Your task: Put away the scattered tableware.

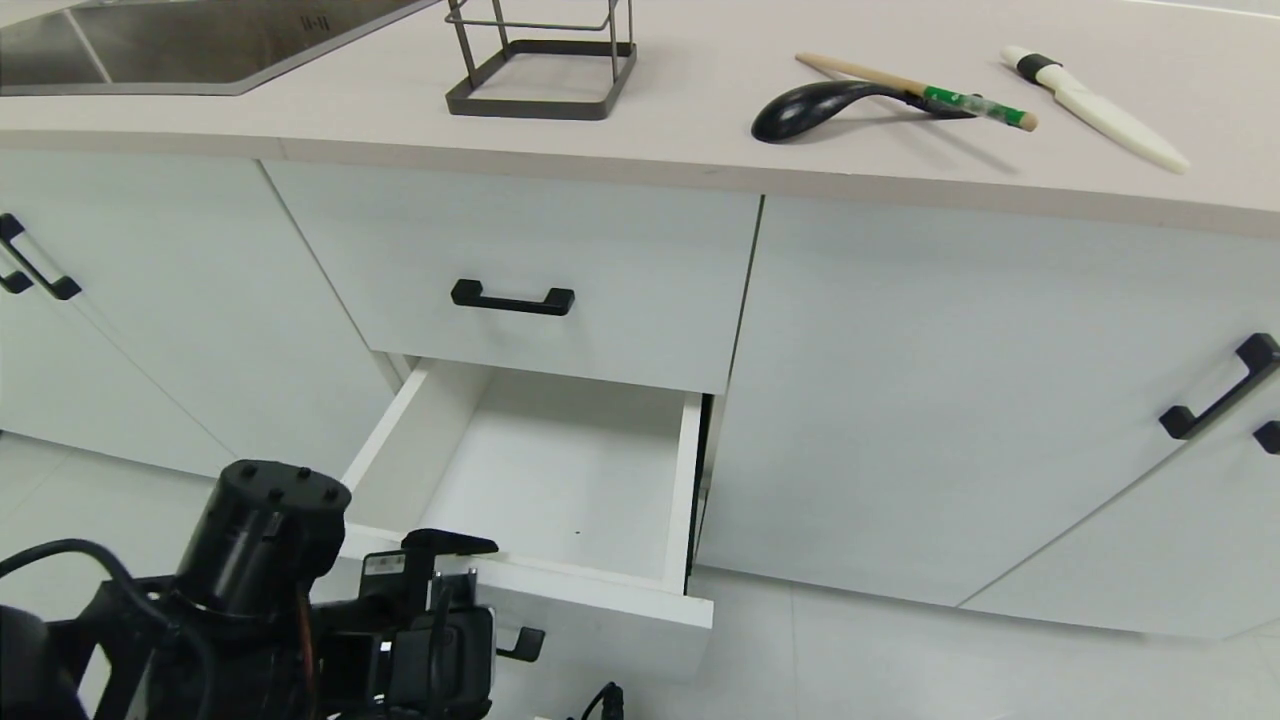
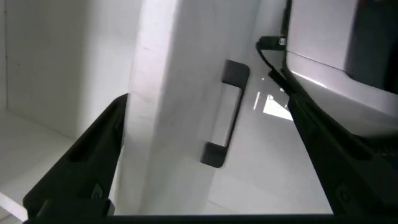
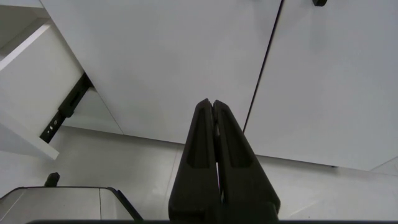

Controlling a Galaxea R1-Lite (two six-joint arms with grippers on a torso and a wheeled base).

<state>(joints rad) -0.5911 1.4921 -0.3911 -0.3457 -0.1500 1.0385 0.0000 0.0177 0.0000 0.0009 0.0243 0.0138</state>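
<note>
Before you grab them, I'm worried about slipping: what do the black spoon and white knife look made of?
Glossy black rounded spoon: probably plastic or lacquer, given its sheen. Long white knife: plastic or ceramic, matte, uniformly white with a black collar; uncertain.

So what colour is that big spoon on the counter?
The rounded spoon is glossy black; head view shows it.

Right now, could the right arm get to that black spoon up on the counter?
Probably, but not directly. The right pincer is shut and low before the cabinet doors; the black spoon lies on the open countertop, a wooden stick crossing its handle.
</note>
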